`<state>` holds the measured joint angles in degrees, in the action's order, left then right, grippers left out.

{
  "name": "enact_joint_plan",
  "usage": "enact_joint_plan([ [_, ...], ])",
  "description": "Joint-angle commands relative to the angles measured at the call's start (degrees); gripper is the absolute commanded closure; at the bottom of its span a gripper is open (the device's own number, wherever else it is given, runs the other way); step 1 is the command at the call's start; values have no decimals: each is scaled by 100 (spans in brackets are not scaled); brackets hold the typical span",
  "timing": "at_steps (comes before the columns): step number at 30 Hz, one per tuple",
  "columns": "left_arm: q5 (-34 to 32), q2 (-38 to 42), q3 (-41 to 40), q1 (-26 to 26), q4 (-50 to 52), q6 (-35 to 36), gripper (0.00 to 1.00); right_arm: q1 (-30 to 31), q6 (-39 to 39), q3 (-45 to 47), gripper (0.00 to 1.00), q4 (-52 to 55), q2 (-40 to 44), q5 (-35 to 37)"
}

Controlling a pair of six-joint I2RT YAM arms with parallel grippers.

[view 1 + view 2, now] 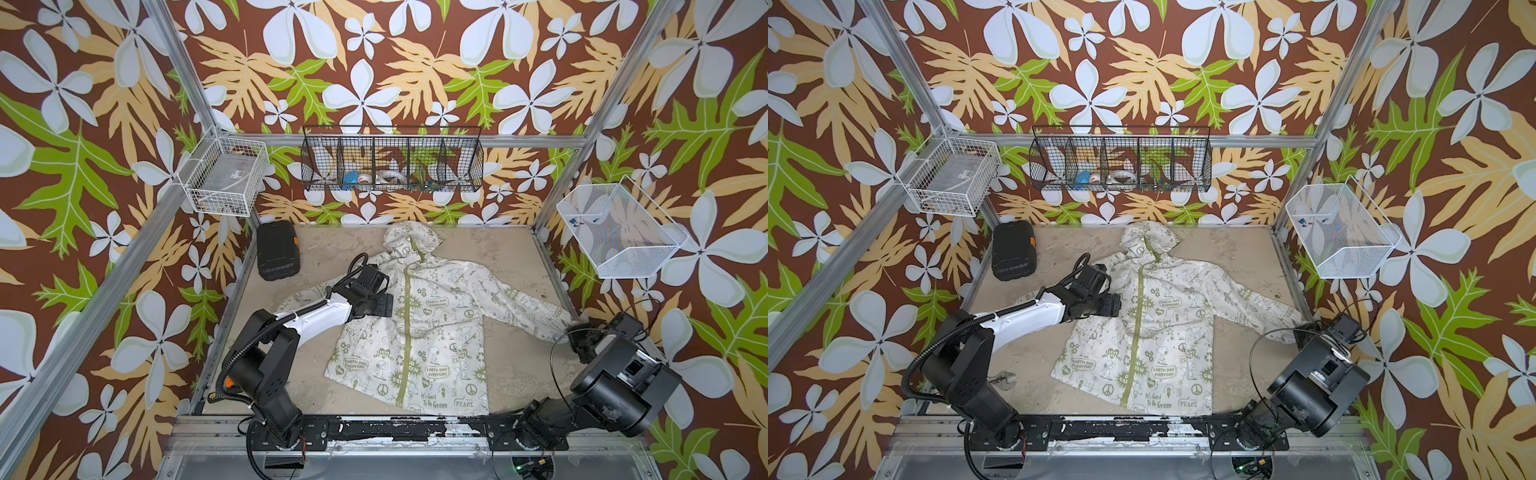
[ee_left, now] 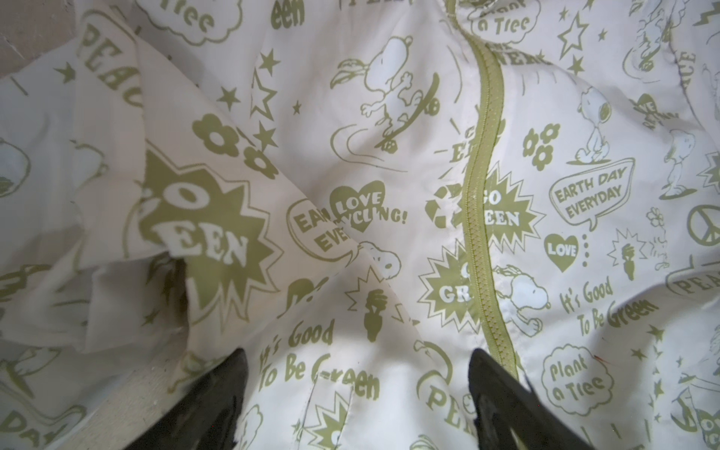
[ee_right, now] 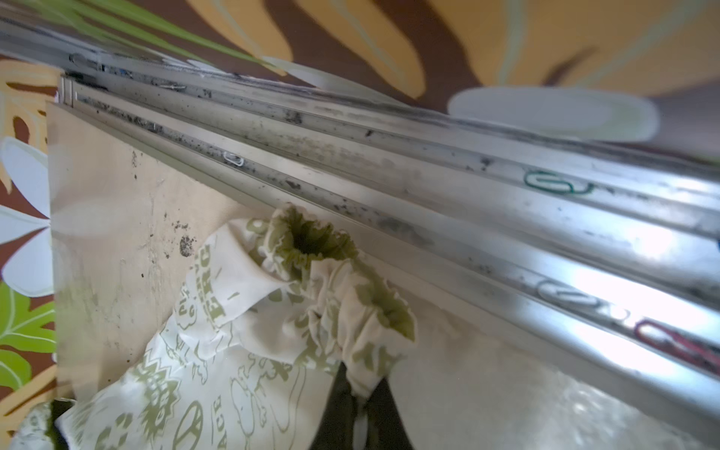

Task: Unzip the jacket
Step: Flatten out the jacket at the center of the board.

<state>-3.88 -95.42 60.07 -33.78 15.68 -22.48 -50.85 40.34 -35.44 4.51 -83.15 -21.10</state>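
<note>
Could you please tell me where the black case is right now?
In both top views the black case lies in the far corner on the robot's left, below the white wire basket, apart from the jacket.

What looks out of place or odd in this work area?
A green paper clip and a red paper clip lie loose in the grooves of the metal rail. Also, the jacket lies crooked, its sleeve cuff bunched where the right gripper pinches it.
</note>
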Motion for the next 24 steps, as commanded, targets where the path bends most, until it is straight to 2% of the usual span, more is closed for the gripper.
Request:
enact_joint_plan([
  [1,-43,19,52,25,94,50,11,-58,374,79,68,-373,206,-391],
  [2,-43,39,63,29,99,96,10,-51,354,127,47,-323,304,-397],
  [3,-14,49,73,38,108,149,9,-39,321,162,39,-251,408,-386],
  [6,-140,137,122,68,180,216,0,279,46,116,31,112,671,-145],
  [10,-486,465,129,312,341,209,0,948,-408,48,29,570,1358,631],
  [15,-852,832,-21,874,579,262,1,2129,-784,57,22,791,2400,1488],
  [17,-821,896,-128,1077,655,265,3,2481,-816,80,22,788,2588,1396],
  [21,-482,1080,-503,1312,619,15,7,3204,-754,77,23,718,2674,538],
  [24,-324,1206,-801,1313,548,-387,9,4197,-787,-103,26,806,2339,38],
])
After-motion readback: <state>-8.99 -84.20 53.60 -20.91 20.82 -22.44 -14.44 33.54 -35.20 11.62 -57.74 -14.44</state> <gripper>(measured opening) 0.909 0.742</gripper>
